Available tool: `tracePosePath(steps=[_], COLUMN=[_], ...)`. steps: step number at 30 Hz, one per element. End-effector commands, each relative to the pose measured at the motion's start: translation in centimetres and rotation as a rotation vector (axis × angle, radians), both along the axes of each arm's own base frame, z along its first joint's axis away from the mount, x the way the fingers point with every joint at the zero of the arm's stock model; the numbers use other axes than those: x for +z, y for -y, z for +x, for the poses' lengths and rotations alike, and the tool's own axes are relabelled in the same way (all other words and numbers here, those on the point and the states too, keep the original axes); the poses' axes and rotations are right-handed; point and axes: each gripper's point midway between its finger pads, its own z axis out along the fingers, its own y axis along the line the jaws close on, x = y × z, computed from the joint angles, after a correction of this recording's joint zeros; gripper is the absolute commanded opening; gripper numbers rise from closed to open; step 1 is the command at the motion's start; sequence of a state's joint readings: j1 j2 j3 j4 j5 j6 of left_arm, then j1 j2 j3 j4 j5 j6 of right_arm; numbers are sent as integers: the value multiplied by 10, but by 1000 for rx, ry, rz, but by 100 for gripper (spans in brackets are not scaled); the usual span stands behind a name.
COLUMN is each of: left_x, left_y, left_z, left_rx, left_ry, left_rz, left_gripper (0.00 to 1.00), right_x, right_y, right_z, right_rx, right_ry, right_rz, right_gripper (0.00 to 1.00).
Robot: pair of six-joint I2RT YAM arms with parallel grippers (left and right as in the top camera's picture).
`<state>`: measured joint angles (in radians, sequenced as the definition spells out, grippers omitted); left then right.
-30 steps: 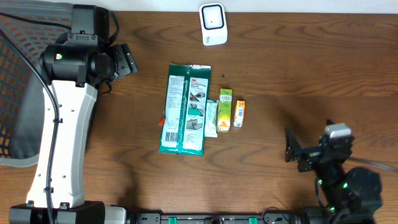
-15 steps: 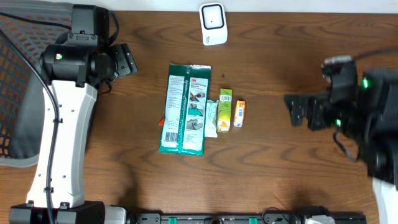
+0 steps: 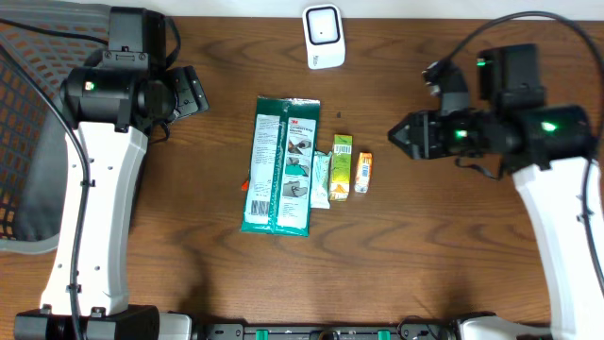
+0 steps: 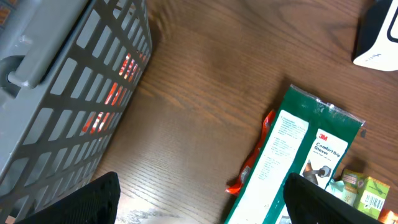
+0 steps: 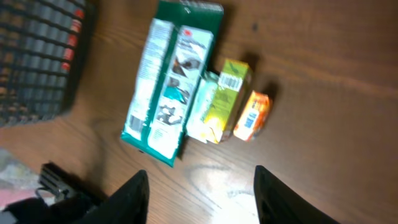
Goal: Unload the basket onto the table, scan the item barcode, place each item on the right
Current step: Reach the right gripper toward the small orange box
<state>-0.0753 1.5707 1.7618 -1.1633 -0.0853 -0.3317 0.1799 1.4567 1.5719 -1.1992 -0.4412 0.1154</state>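
- We look down on a dark wooden surface, with a white left arm running down the left side of the frame and a white right arm at the right side.
- In the centre lies a row of four items, each touching or just beside the next. A tall green glove package is on the left. To its right come a pale packet, a green box and a small orange box.
- A red wrapper pokes out from under the left edge of the glove package.
- In the right wrist view, a barcode faces up on the upper end of the green box.
- A white scanner stands at the top centre of the frame, well apart from the row of items.
- A grey mesh basket fills the left edge of the frame, partly behind the left arm.
- The left gripper sits in the upper left, between the basket and the glove package. In its wrist view its fingers stand wide apart, with nothing held between them.
- The right gripper is right of centre and points left toward the items. It is near the orange box but not touching it. Its wrist view shows its two fingers apart, with only the surface between them.
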Motion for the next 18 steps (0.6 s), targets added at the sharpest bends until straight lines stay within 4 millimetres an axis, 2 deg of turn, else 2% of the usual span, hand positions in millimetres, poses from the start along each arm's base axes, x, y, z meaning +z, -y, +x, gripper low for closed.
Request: tracePosePath(steps=[1,7,18], left_x=[0,0,1], left_y=[-3,-3,-3], left_z=[1,1,0], left_rx=[-5,-5,-6], left_ry=[-2,-2,-2], left_rz=[20,20,20], left_gripper=[85,85,84], right_x=[-37,-71,-135], right_y=[5,-2,-19], right_z=[7,18,24], right_rx=[-119,-151,-113], right_ry=[-104,-181,-341], right_rz=[-111,-170,-237], right_gripper=[53,55,53])
